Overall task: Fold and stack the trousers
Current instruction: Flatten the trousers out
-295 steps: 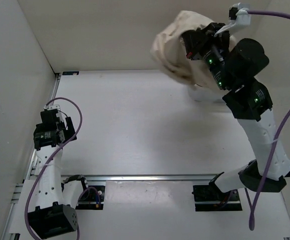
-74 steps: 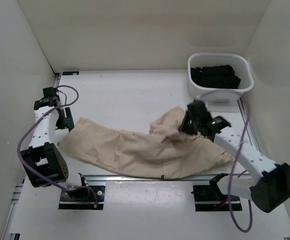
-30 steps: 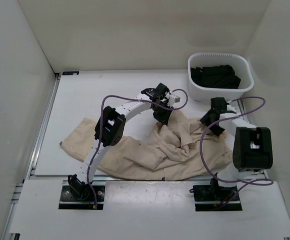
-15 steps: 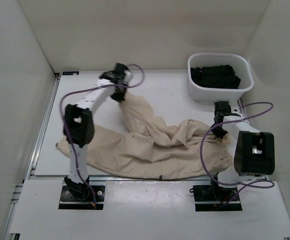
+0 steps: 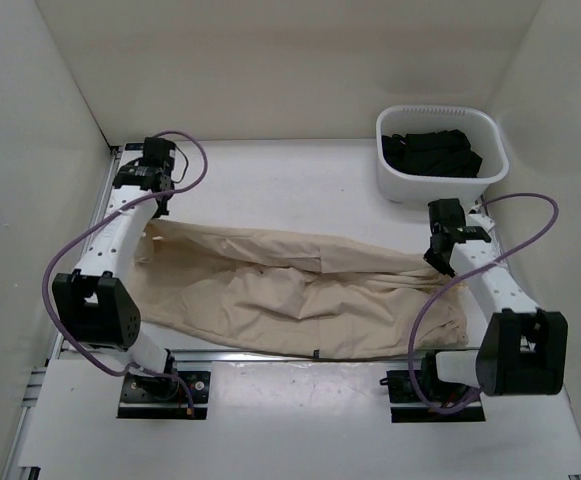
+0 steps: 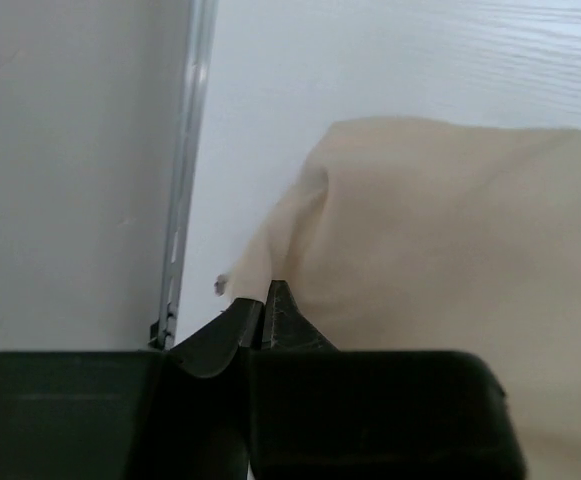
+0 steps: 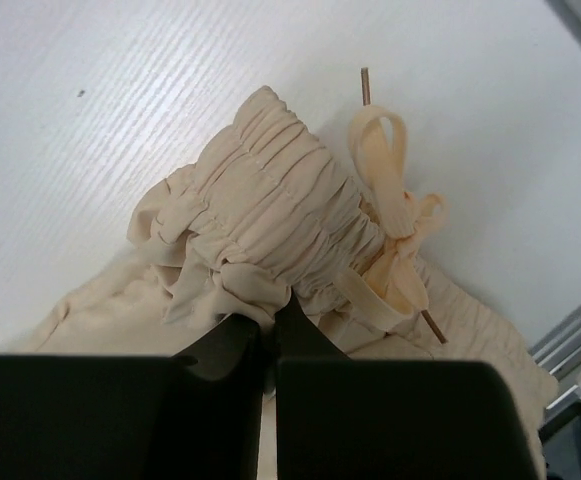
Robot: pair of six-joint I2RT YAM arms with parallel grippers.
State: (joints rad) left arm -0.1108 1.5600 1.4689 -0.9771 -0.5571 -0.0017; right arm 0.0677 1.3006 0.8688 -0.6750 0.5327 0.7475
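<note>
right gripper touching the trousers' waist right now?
Touching. Right wrist view: the right gripper is shut on the trousers at the gathered waist, with fabric pinched between its fingertips and no gap.

Lab cell: white walls (image 5: pixel 270 70), bolted robot arms (image 5: pixel 495 285).

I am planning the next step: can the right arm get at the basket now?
Probably yes: the basket stands just beyond the right claw, with nothing in the way. But that claw is shut on the waist of the trousers.
</note>
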